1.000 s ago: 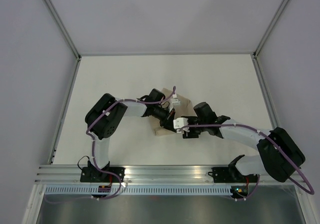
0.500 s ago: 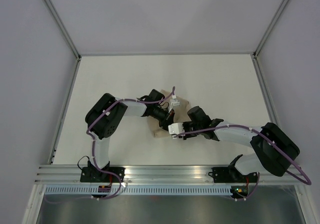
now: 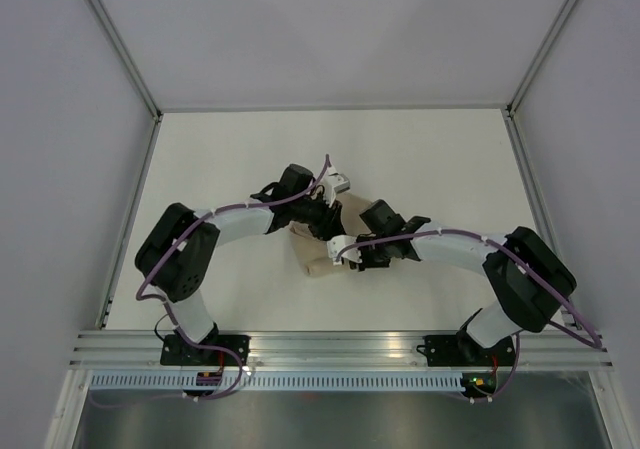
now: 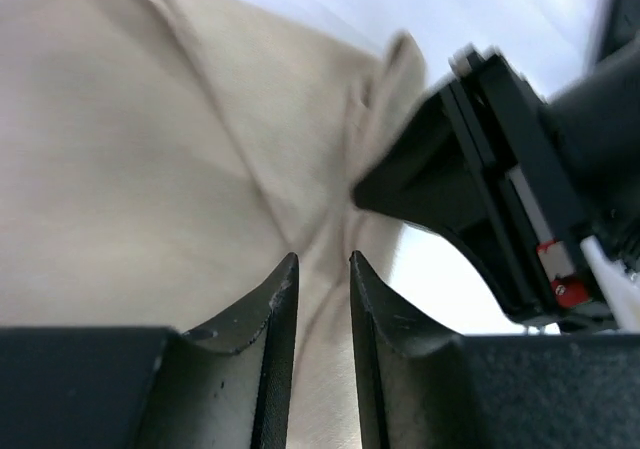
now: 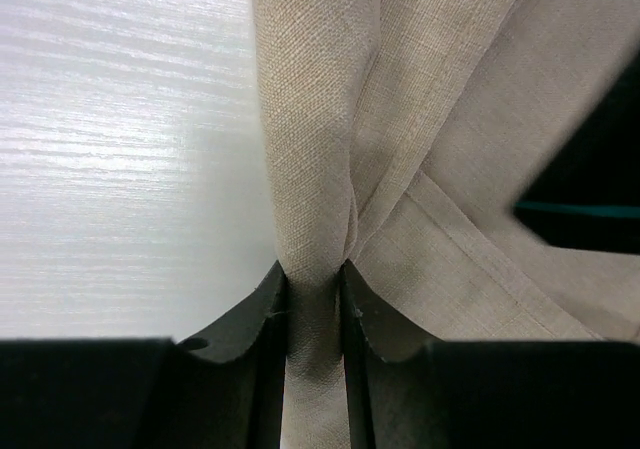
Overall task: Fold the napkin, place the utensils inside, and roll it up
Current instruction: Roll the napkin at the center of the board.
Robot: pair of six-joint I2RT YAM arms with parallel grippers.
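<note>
Pinching napkin mid-counter, fork nowhere in view

Progress: the napkin (image 3: 312, 253) is no flat sheet. It sits as a small bunched, creased patch at the middle of the counter (image 3: 230, 159), mostly hidden under both wrists. The right wrist view shows overlapping layers and a hemmed edge, so my read is that some folding is done. It's not a tidy cylinder yet, so the roll isn't finished. The fork doesn't show in any view, so I can't tell whether it's inside the folds or not placed. Left to do, as I judge it: confirm the fork is in, roll tight, release.

Right pincer (image 5: 312, 287): narrow and clamped on a vertical ridge of cloth, which fills the gap between the fingers.

Left pincer (image 4: 322, 304): also narrow, with only a slim gap. Cloth shows along that gap, but I can't tell whether it's actually gripped or just lying behind.

Pose: both arms reach in from their own sides, elbows bowed outward, wrists meeting over the napkin. The two pincers are just beside each other, and the right one's black body fills the right side of the left wrist view.
</note>
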